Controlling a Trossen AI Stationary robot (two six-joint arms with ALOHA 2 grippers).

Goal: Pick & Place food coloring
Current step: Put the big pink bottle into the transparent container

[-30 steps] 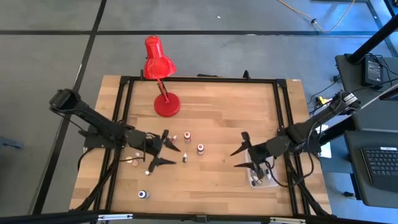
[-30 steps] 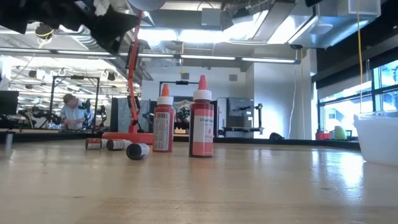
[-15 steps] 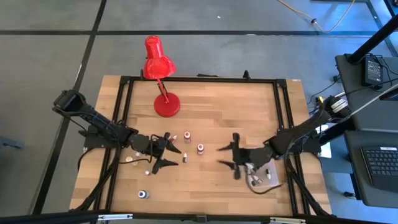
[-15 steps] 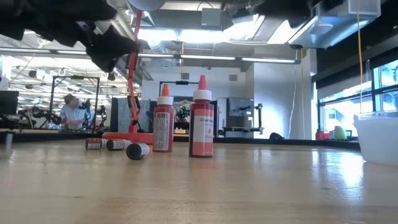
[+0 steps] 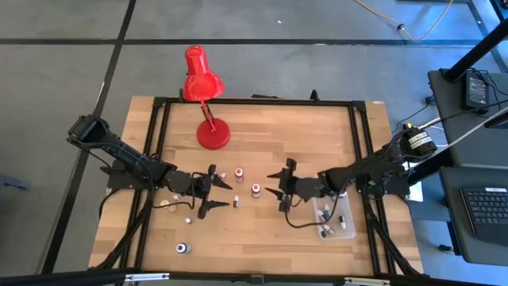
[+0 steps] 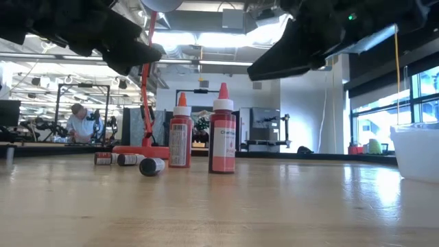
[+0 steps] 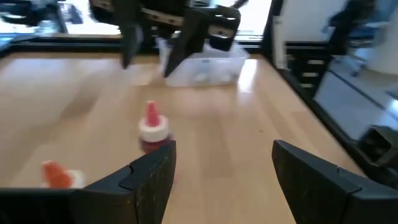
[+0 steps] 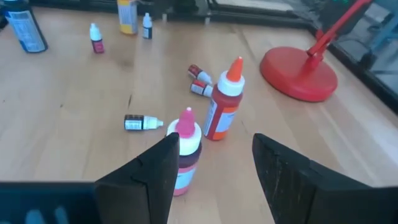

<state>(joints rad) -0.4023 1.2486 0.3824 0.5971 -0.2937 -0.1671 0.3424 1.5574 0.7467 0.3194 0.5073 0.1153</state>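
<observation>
Small food coloring bottles stand and lie around the table's middle and left. A pink-tipped bottle (image 5: 256, 189) (image 8: 183, 149) stands upright between the two grippers, and an orange-tipped one (image 5: 238, 173) (image 8: 222, 106) stands just beyond it. Tiny ones lie on their sides (image 8: 142, 122) (image 6: 152, 166). My right gripper (image 5: 279, 185) is open above the table, pointing left, with the pink-tipped bottle just ahead of its fingers. My left gripper (image 5: 218, 193) is open, pointing right toward the same bottle (image 7: 152, 127), a lying bottle (image 5: 236, 200) near its fingertips.
A clear tub (image 5: 333, 218) (image 7: 205, 68) holding a few bottles sits near the table's right edge. A red desk lamp stands on its round base (image 5: 213, 135) at the far side. A blue bottle (image 5: 182, 248) stands near the near-left corner. Bare wood lies around the middle near edge.
My right gripper has swung from above the tub toward the table's left, ending open beside the pink-tipped bottle. My left gripper has stayed about where it was. No bottle on the table has moved.
</observation>
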